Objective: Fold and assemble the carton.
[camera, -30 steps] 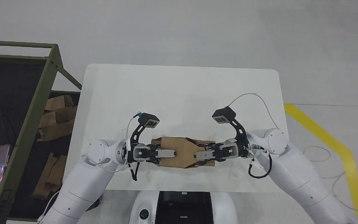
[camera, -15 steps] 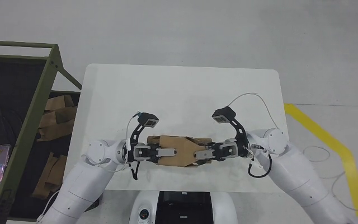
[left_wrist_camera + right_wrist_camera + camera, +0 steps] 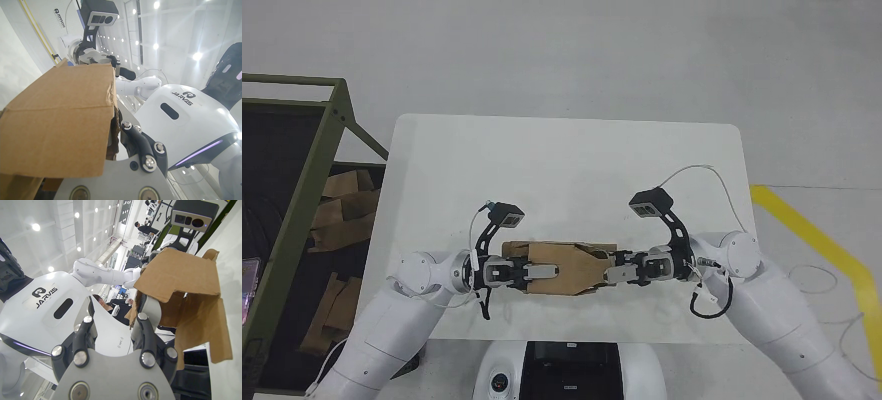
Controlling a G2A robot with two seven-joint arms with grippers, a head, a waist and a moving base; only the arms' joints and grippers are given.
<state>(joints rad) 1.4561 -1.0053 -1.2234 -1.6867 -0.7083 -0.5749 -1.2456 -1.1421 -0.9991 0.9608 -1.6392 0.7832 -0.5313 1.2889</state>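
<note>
A brown cardboard carton (image 3: 567,262) lies partly folded near the table's front edge, held between both arms. My left gripper (image 3: 540,271) is at its left end, shut on a carton wall (image 3: 56,121); one finger (image 3: 138,138) shows beside the torn edge, the other is hidden behind the cardboard. My right gripper (image 3: 611,272) is at the right end and open. In the right wrist view its one finger (image 3: 149,309) rests against a loose flap (image 3: 200,325), and the other finger (image 3: 90,315) stands apart with nothing touching it.
The white table (image 3: 562,160) stretches out behind the carton. A green-framed bin (image 3: 312,150) with several flat cardboard pieces (image 3: 342,210) stands off the table's left side. A yellow floor line (image 3: 812,235) runs at the right.
The carton has shifted a little to the left with my left gripper. My right wrist has drawn back slightly to the right, and the flap at that end lies flatter.
</note>
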